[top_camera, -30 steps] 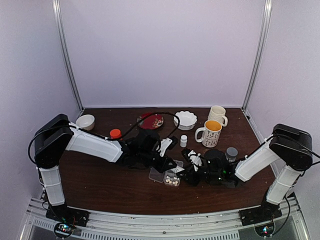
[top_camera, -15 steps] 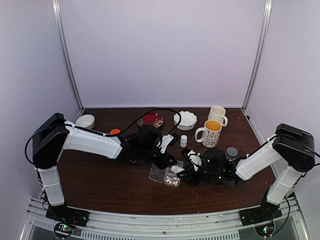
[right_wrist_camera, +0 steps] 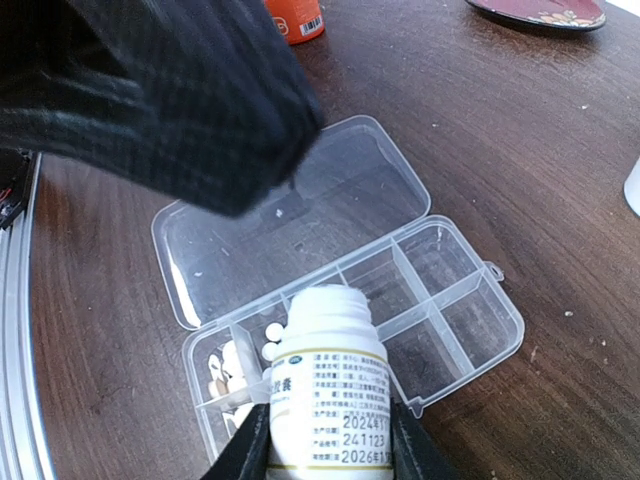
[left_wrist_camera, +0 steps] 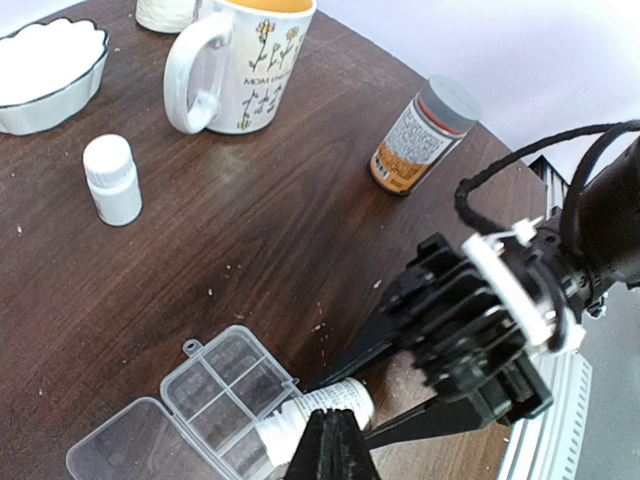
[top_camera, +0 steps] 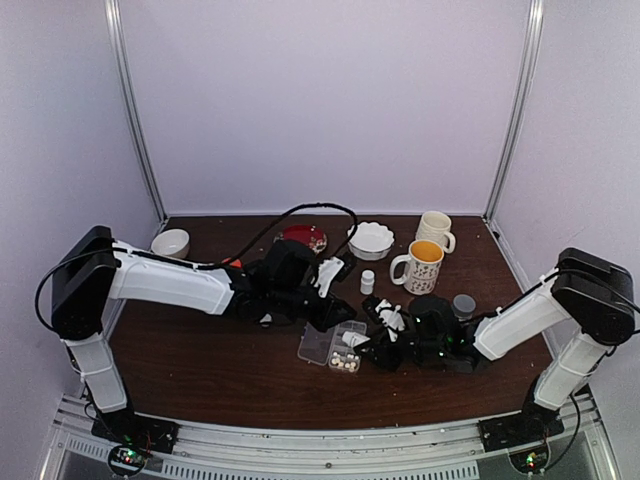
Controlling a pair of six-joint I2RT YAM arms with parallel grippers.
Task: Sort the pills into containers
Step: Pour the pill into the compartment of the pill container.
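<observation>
The clear pill box (top_camera: 322,347) lies open at the table's middle, and it also shows in the right wrist view (right_wrist_camera: 420,290). Its lid (right_wrist_camera: 300,220) lies flat beside it. Small cream pills (right_wrist_camera: 228,368) fill the end cells, and two lie in the adjoining cell (right_wrist_camera: 271,338). My right gripper (top_camera: 360,345) is shut on an uncapped white pill bottle (right_wrist_camera: 330,400), tilted with its mouth over the box. My left gripper (left_wrist_camera: 335,440) is shut and hovers just above that bottle (left_wrist_camera: 320,412). It also shows in the top view (top_camera: 334,312).
A flowered mug (left_wrist_camera: 240,65), a small capped white bottle (left_wrist_camera: 112,180), a grey-capped bottle (left_wrist_camera: 420,135) and a white scalloped bowl (left_wrist_camera: 45,70) stand behind the box. A cream mug (top_camera: 433,230), a red plate (top_camera: 303,236), a small bowl (top_camera: 170,243) and an orange bottle (right_wrist_camera: 295,15) stand further off.
My left arm has risen, lifting its gripper a little away from the pill box and bottle. The right gripper has kept the bottle in place.
</observation>
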